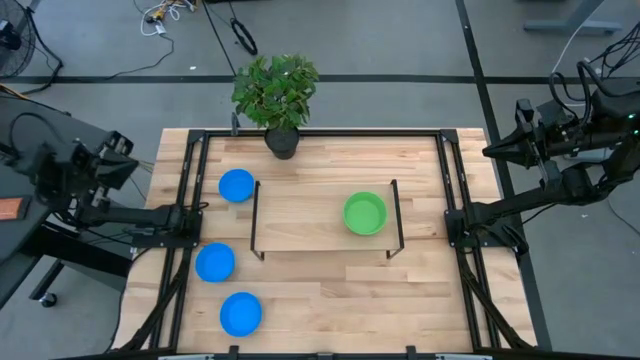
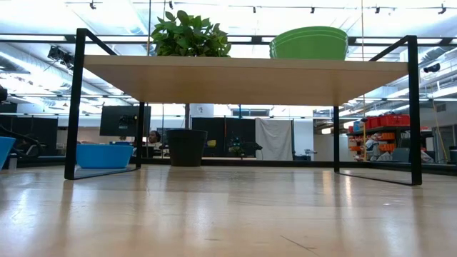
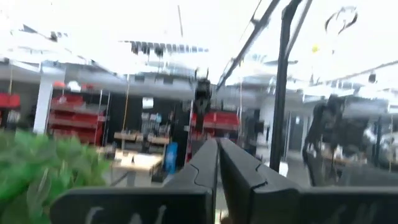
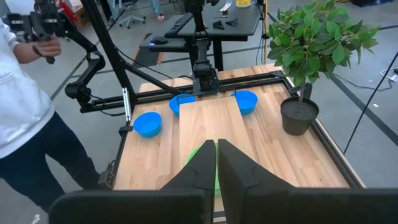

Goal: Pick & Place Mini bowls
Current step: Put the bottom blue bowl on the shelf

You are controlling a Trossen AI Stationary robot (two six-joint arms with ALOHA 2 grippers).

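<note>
Three blue mini bowls rest on their bases on the table's left side. Green mini bowls, nested into one stack, stand on a low wooden shelf at the table's middle; the low view shows them on its top. My left gripper is shut and empty beyond the table's left edge; its fingers slant up into the room. My right gripper is shut and empty beyond the right edge, high up; its fingers slant down toward the shelf.
A leafy plant in a dark pot stands at the table's far edge. The shelf has thin black legs. Black frame rails run along both table sides. A person in white stands beyond the table's near edge.
</note>
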